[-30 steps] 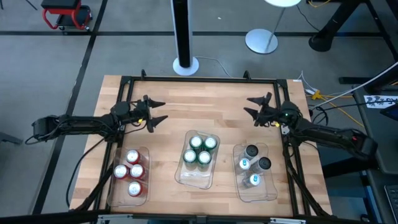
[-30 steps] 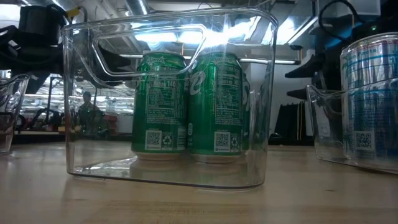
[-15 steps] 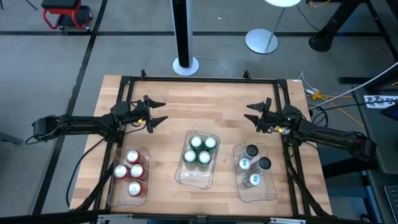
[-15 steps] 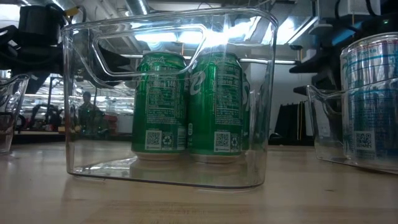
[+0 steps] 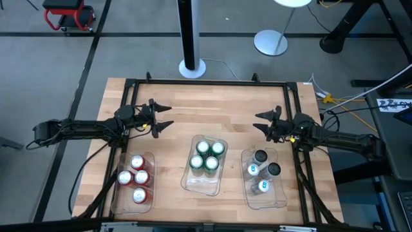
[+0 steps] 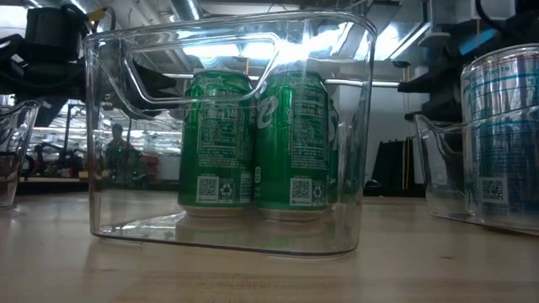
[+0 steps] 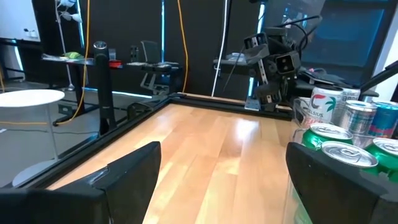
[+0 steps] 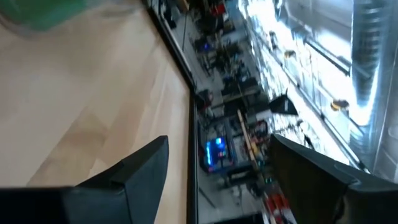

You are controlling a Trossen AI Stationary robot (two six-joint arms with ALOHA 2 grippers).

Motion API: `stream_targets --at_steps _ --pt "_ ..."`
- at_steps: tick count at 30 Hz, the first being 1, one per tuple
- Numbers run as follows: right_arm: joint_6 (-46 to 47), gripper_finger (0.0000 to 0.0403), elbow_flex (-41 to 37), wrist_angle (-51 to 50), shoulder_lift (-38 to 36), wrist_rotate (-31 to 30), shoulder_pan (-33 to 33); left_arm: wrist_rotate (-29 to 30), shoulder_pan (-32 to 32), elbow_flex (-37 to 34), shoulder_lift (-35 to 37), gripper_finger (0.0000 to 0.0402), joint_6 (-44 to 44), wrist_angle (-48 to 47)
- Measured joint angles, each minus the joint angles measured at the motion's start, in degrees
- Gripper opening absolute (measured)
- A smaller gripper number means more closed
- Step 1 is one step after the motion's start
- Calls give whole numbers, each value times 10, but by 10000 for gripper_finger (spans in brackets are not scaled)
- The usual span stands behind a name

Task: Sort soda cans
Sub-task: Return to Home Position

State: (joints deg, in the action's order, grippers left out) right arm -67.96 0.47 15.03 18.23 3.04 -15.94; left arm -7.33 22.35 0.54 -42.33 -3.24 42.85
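Note:
The soda cans stand upright in three clear trays near the table's front edge: red cans (image 5: 134,178) in the left tray, green cans (image 5: 206,156) in the middle tray (image 6: 362,126), and silver-grey cans (image 5: 262,171) in the right tray. My left gripper (image 5: 168,115) hovers open, level, above the bare wood behind the red cans. My right gripper (image 5: 261,124) hovers open behind the silver-grey cans. Neither has anything between its fingers. The left wrist view shows green cans (image 7: 339,144) and silver-grey cans (image 7: 326,106) beside its open gripper (image 7: 227,180). The right wrist view (image 8: 217,180) shows bare wood.
A black frame (image 5: 206,82) runs round the wooden table top (image 5: 212,113). The wood between and behind the two grippers is bare. Beyond the far edge stand a black post (image 5: 191,38) and a round lamp base (image 5: 270,42).
My right gripper has moved toward the table's near edge, swinging its fingers round a little, and stays open. The cans, the trays and my left gripper have kept still.

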Motion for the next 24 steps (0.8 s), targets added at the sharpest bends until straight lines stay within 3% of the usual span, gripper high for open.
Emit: stream_targets --at_steps 13,24 --pt "13 278 0 -117 -111 -31 2 2 -17 0 14 333 -30 -33" --pt "22 278 -1 -140 -156 -31 2 82 -80 0 93 333 -28 -123"
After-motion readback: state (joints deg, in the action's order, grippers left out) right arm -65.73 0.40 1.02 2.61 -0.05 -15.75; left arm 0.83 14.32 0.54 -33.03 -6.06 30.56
